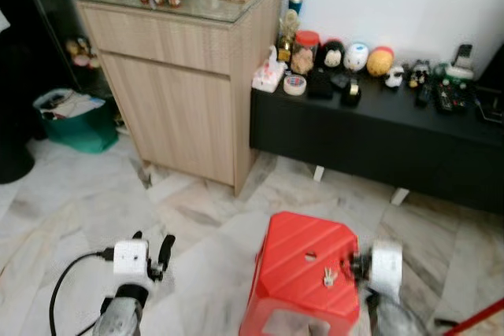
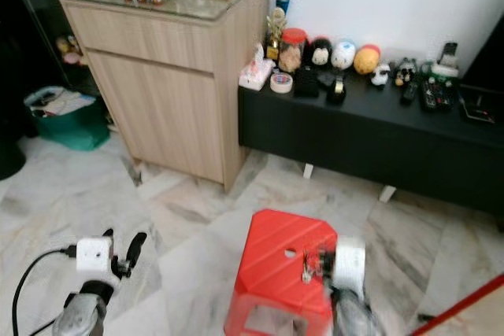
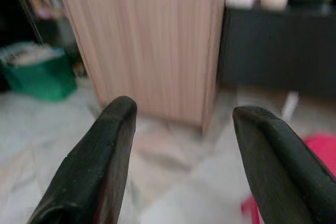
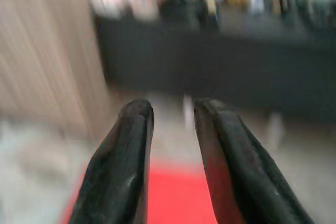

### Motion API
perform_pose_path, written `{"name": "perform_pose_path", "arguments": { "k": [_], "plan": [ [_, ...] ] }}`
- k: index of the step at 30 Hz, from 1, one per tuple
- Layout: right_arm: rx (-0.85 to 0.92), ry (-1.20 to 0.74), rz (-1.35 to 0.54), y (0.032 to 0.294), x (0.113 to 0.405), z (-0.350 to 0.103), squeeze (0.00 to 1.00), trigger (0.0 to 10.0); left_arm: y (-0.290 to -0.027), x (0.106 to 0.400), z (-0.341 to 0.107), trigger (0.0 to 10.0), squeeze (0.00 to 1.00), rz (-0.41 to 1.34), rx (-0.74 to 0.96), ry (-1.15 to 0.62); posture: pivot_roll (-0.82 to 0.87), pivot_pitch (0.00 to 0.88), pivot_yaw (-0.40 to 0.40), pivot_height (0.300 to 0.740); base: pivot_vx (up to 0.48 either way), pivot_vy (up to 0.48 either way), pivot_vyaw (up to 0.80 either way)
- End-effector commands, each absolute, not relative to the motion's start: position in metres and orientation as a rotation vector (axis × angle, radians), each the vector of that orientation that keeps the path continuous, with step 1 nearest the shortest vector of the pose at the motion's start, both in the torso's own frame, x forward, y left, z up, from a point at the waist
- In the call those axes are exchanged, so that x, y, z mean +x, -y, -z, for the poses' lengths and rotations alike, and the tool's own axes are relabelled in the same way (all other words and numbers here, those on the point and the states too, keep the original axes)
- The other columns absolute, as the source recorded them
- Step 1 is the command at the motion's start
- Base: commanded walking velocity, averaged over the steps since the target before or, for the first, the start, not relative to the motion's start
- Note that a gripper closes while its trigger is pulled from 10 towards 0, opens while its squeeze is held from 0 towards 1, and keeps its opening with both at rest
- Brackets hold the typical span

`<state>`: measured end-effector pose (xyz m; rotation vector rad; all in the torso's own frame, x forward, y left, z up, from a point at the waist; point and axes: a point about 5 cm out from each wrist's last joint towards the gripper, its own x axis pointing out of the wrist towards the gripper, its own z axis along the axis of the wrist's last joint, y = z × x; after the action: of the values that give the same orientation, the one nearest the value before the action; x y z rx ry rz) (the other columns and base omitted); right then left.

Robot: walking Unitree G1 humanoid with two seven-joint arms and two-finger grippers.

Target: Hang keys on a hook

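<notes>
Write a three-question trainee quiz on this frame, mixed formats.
1. True or false: the small bunch of metal keys lies on the red plastic stool.
2. Which pincer is nearer the keys? A) left pincer B) right pincer
3. Fill in: the light wooden cabinet stands beside a low ____ bench.

Key: 1 true; 2 B; 3 black.

The left gripper [image 1: 153, 251] is held low at the robot's left side, its two black fingers [image 3: 100, 166] spread wide apart. The right gripper [image 4: 172, 129] is held low on the robot's right, its white wrist housing raised, and its fingers sit close together with a narrow gap.
</notes>
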<state>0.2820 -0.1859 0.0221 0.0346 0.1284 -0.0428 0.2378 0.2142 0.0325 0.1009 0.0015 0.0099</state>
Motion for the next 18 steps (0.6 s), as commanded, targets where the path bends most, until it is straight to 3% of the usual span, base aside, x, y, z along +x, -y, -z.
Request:
{"name": "perform_pose_path", "arguments": {
  "k": [1,18],
  "plan": [
    [0.041,-0.165,0.021,0.180,0.267,-0.010,0.00,10.0,-0.209,0.231,-0.035,10.0,0.00,-0.014,0.074,0.005,0.08,0.000,-0.068,0.740,0.000,0.000,0.00],
    [0.019,-0.037,0.101,0.184,0.260,-0.037,0.00,10.0,-0.207,0.246,-0.071,10.0,0.00,0.012,0.108,0.086,0.07,0.000,-0.055,0.740,0.000,0.000,0.00]
  ]
}}
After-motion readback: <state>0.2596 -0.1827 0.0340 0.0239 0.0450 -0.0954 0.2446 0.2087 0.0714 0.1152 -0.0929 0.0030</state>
